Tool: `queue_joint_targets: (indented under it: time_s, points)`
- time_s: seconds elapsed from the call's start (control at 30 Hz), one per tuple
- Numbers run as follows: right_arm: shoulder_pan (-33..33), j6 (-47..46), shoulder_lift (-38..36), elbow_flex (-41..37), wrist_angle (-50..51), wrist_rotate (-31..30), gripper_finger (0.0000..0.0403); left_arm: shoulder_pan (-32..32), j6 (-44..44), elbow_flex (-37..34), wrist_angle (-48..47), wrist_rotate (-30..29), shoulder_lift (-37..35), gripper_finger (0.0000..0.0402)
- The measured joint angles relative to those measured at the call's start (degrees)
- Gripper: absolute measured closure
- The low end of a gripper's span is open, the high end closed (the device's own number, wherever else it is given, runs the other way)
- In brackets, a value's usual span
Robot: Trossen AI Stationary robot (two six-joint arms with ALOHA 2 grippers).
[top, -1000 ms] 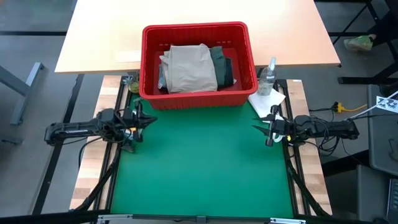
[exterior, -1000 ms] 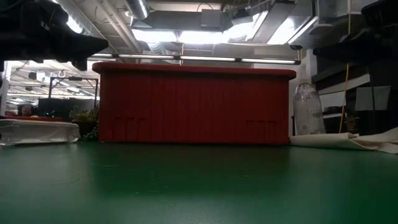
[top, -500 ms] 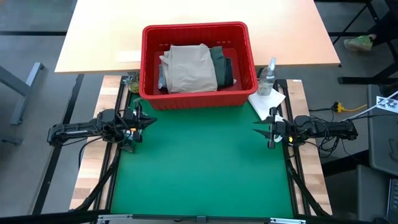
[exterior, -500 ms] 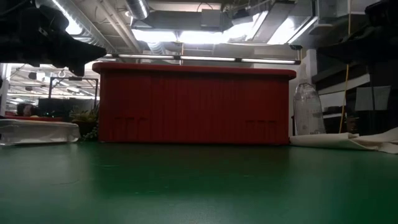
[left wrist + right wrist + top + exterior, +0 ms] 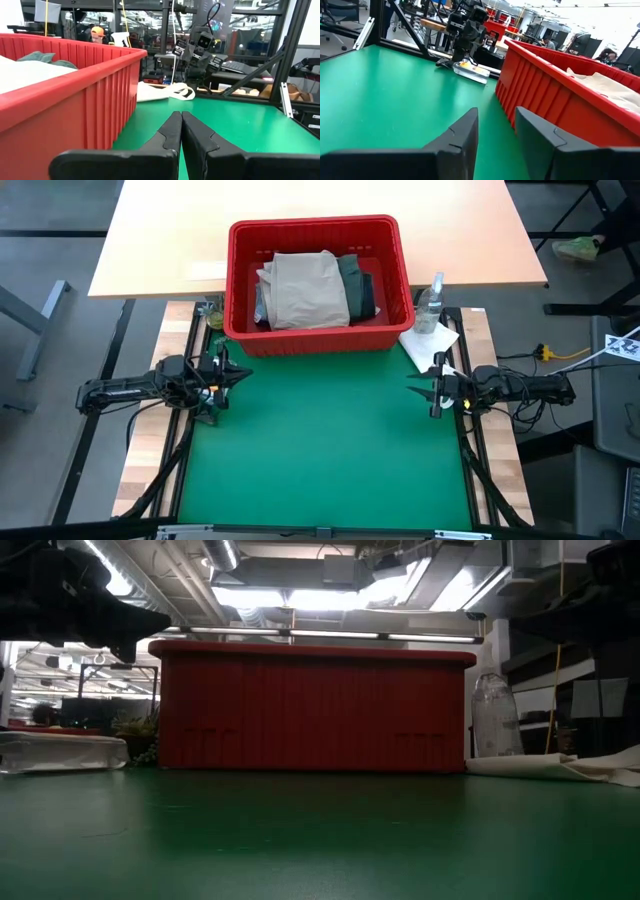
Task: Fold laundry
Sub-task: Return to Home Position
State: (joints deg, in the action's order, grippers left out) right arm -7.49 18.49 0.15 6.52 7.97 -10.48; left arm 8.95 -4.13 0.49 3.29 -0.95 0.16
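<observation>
Hovering at the green mat's (image 5: 320,450) sides: my left gripper (image 5: 240,376) has its fingers pressed together, my right gripper (image 5: 412,388) has them narrowly apart, both empty. Folded laundry (image 5: 305,288) stacked inside the red basket (image 5: 315,338), beige on top.

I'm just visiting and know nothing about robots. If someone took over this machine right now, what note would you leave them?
Left tool: shut, empty, by the left edge of the green mat.
Right tool: open, empty, by the mat's right edge.
Laundry: folded, inside the red basket; beige piece on top, dark green piece showing beside it.
Done: folding and binning, judging by the high view; no garment shows on the mat.
Left: probably only parking both arms.
</observation>
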Motion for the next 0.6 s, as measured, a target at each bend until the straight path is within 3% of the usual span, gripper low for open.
queue_joint_targets:
  time_s: [0.13, 0.37, 0.6]
  points:
    - [0.0, 4.08, 0.1, 0.02, 0.04, -0.21, 0.0303, 0.02, 0.01, 0.0, 0.0, 0.0, 0.0, 0.0395]
    - [0.0, 8.65, 0.1, 0.01, 0.1, -3.1, 0.0395, 0.01, 0.03, 0.0, 0.0, 0.0, 0.0, 0.0395]
    - [0.0, 12.3, 0.59, -6.09, -11.53, -1.28, 0.0375, 0.02, 0.03, 0.0, 0.0, -0.02, 0.0, 0.0395]
